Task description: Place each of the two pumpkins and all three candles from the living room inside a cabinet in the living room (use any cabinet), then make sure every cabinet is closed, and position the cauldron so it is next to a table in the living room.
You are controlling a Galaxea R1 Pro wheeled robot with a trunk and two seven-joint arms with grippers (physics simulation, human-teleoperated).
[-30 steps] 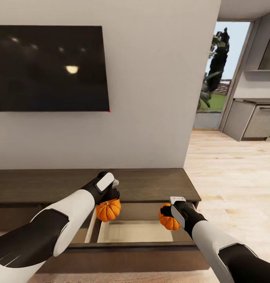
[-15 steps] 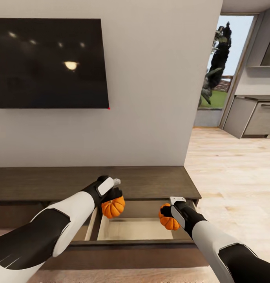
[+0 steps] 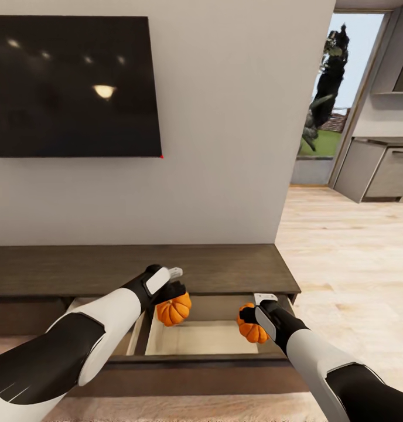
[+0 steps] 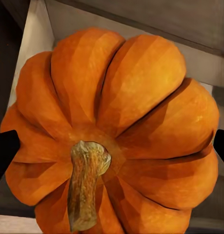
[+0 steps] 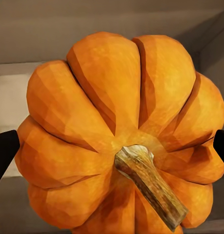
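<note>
Head view: left gripper (image 3: pixel 173 293) clamped on a ribbed orange pumpkin (image 3: pixel 173 309), held above the open drawer (image 3: pixel 201 339) of the dark-brown cabinet (image 3: pixel 225 269), over the drawer's back-left corner. Right gripper (image 3: pixel 252 319) clamped on a second pumpkin (image 3: pixel 252 331), hanging over the drawer's right side, near its right wall. Both pumpkins in the air, well apart, neither resting on the pale tan drawer floor. Drawer pulled out from the cabinet's right end; cabinet top bare wood up to its right edge. Above, a dark wall-mounted screen (image 3: pixel 72 85) on the grey wall, ceiling lights reflected in it. To the right, light plank floor (image 3: pixel 354 258) running to a doorway with greenery outside, and grey kitchen units (image 3: pixel 380 173) beyond.

Left wrist view: same left-hand pumpkin (image 4: pixel 116 136) seen stem-on, with a tan-brown twisted stem (image 4: pixel 86 183) not visible from the head; black fingertips (image 4: pixel 4 151) pressed against opposite flanks; pale drawer wall and dark cabinet wood behind.

Right wrist view: second pumpkin (image 5: pixel 121 136) likewise stem-on, woody stem (image 5: pixel 151 183) angled off to one side; dark fingertips (image 5: pixel 4 151) at both flanks; behind it, the drawer's tan back wall and an inner corner, detail hidden from the head camera by the gripper itself.
</note>
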